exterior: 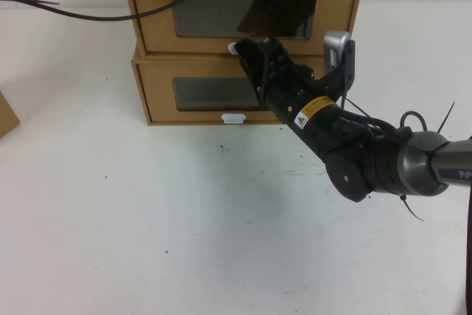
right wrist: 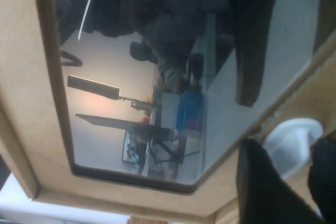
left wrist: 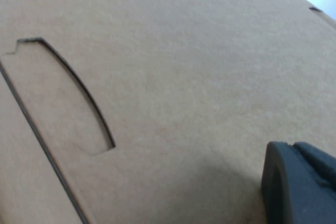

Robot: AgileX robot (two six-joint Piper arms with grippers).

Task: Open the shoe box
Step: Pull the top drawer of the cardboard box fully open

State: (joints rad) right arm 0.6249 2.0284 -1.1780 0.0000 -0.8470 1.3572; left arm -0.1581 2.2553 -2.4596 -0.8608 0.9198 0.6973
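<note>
**Reader:** Which containers appear, and what do they hold?

**Robot:** Two brown cardboard boxes are stacked at the far middle of the white worktop (exterior: 147, 219). The upper shoe box (exterior: 155, 38) rests on the lower shoe box (exterior: 155, 101). Each front carries a dark pane: the upper window (exterior: 221, 12) and the lower window (exterior: 206, 92). Both panes are dark and glossy, and my right wrist view shows only reflections in the upper one. The contents of either box therefore cannot be made out. Both fronts sit flush with their shells.

**Reader:** How does the upper box lie?

**Robot:** Its long axis runs left to right across the worktop. The windowed front faces me. A small white pull tab (exterior: 233, 48) sits at the middle of that front's lower edge. The lower tab (exterior: 233, 118) sits almost directly beneath it on the box below.

**Reader:** And your claws?

**Robot:** My right claw (exterior: 247, 55) reaches in from the right, with its tip at the pull tab, in front of the seam between the boxes. I cannot tell whether it has clamped the tab or is only set about it. My left claw (left wrist: 299, 182) lies outside the high view. Its wrist view shows it close over a plain cardboard surface (left wrist: 184, 77) with a curved cut flap (left wrist: 58, 98). Whether it is clenched or released, I cannot tell.
</note>
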